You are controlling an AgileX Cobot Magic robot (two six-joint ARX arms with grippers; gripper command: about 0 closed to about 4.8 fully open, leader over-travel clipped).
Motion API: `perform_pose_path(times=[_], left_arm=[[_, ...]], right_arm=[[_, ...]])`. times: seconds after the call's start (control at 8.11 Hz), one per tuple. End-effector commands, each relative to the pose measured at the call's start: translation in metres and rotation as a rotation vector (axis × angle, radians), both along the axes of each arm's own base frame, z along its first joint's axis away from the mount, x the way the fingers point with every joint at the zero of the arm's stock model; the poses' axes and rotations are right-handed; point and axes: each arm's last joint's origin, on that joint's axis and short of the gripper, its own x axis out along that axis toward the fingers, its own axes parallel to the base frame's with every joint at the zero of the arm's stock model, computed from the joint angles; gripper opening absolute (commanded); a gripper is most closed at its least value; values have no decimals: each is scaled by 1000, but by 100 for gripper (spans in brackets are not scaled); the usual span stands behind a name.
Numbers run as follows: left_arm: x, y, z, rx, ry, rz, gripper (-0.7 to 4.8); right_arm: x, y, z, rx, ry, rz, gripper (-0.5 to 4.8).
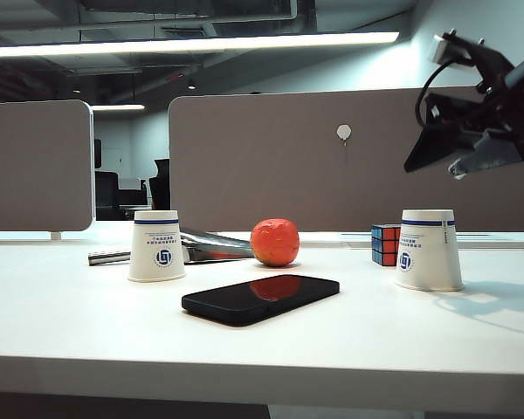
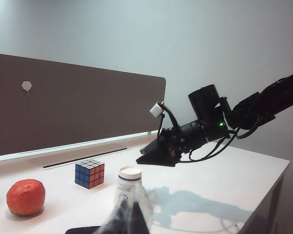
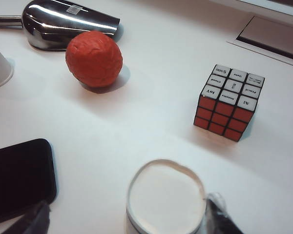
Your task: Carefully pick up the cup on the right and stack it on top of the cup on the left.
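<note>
I see the upturned white paper cup with the blue band [image 3: 165, 197] standing upright on the white counter [image 3: 136, 122] directly beneath my right gripper [image 3: 127, 222], between its wide-spread, empty fingers, while the left gripper [image 2: 129, 219], closed and empty, hangs farther off.

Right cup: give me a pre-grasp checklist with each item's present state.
1. Right cup upside down, standing on the table: ok.
2. Right hand open, fingers either side of the cup in the wrist view: ok.
3. Right hand lowered to the cup: not ok, it hangs above.
4. Left cup upside down, nothing on top: ok.
5. Rubik's cube clear of the right cup: ok, behind it with a gap.
6. Left hand state: closed, empty.
</note>
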Motion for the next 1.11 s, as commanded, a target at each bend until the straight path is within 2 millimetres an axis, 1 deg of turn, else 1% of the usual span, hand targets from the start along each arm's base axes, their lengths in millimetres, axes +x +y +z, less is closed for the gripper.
perform_pose_path(times=[0.12, 0.25, 0.37, 0.62, 0.86, 1.11], left_arm=[[0, 0, 1, -2, -7, 3, -5], [0, 0, 1, -2, -8, 3, -5], [0, 0, 1, -3, -8, 3, -5], [0, 0, 1, -3, -8, 3, -5], [0, 0, 1, -5, -6, 10, -5], [0, 0, 1, -5, -6, 10, -5]], right_arm=[[14, 1, -15, -5, -3, -3, 405], [21, 3, -31, -11, 39, -3, 405], [23, 3, -33, -10, 30, -4, 404], [25, 2, -32, -18, 4, -28, 404], [27, 3, -26, 19, -43, -33, 404], [28, 2, -27, 6, -44, -57, 404]])
